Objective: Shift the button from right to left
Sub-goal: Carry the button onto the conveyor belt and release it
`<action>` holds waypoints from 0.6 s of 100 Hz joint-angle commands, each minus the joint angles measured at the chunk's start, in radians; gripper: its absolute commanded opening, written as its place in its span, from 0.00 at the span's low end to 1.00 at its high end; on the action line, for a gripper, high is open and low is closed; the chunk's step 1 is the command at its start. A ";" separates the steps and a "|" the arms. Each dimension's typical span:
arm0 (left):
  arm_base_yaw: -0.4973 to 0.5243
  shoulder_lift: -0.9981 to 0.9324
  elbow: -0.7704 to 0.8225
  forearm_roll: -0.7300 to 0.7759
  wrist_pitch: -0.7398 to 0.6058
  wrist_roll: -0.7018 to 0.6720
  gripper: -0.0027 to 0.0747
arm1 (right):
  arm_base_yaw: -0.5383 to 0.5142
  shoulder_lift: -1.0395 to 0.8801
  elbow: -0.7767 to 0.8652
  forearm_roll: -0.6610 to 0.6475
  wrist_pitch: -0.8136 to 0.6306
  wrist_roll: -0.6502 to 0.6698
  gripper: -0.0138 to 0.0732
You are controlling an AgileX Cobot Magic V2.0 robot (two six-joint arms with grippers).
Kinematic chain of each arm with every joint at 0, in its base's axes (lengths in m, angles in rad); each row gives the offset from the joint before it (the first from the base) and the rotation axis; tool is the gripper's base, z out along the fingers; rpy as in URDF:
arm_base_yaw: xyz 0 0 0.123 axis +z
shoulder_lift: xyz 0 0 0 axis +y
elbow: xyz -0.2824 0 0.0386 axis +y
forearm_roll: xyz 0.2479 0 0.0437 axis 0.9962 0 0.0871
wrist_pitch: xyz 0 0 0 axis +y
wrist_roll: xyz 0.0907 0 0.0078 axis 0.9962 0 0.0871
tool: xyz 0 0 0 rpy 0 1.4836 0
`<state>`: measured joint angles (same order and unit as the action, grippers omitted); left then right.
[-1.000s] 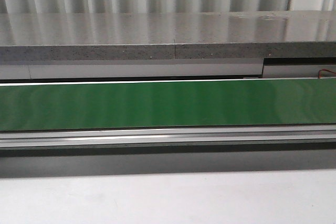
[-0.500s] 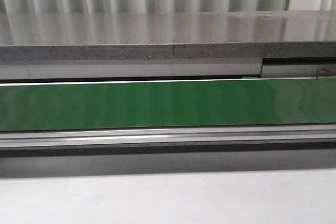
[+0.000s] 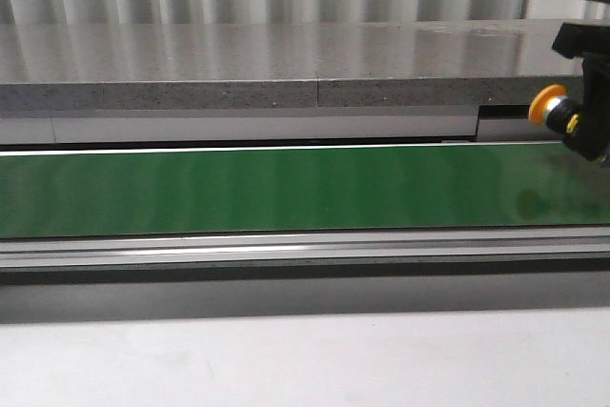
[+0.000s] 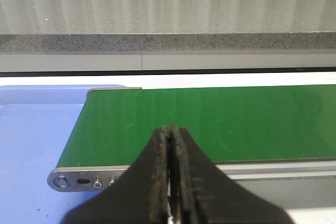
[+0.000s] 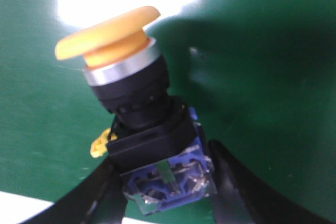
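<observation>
The button (image 3: 554, 107) has a yellow-orange mushroom cap, a black collar and a blue contact block. My right gripper (image 3: 593, 135) comes in at the far right edge of the front view and holds it above the green belt (image 3: 286, 188). In the right wrist view the gripper (image 5: 168, 182) is shut on the button's blue block (image 5: 168, 179), the cap (image 5: 105, 32) pointing away over the belt. My left gripper (image 4: 171, 132) is shut and empty, over the belt's near edge at its left end. It does not show in the front view.
A grey stone ledge (image 3: 286, 64) runs behind the belt, with a metal rail (image 3: 286, 247) along its front. In the left wrist view a blue surface (image 4: 37, 140) lies beside the belt's end, by the end bracket (image 4: 79, 181).
My right gripper has come into the front view at the far right, holding the button above the belt. Before, neither showed there.
</observation>
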<state>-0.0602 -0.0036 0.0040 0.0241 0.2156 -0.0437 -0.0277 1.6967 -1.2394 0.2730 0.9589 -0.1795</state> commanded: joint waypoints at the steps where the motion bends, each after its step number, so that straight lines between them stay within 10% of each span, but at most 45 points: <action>1: 0.000 -0.030 0.039 -0.002 -0.082 -0.003 0.01 | 0.002 -0.015 -0.022 0.014 0.003 0.000 0.28; 34: 0.000 -0.030 0.039 -0.002 -0.082 -0.003 0.01 | 0.002 -0.055 -0.022 0.014 -0.037 -0.010 0.77; 60: 0.000 -0.030 0.039 -0.002 -0.082 -0.003 0.01 | 0.020 -0.181 -0.021 0.010 -0.032 -0.023 0.80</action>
<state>-0.0602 -0.0036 0.0040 0.0241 0.2156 -0.0437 -0.0200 1.6040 -1.2394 0.2730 0.9377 -0.1796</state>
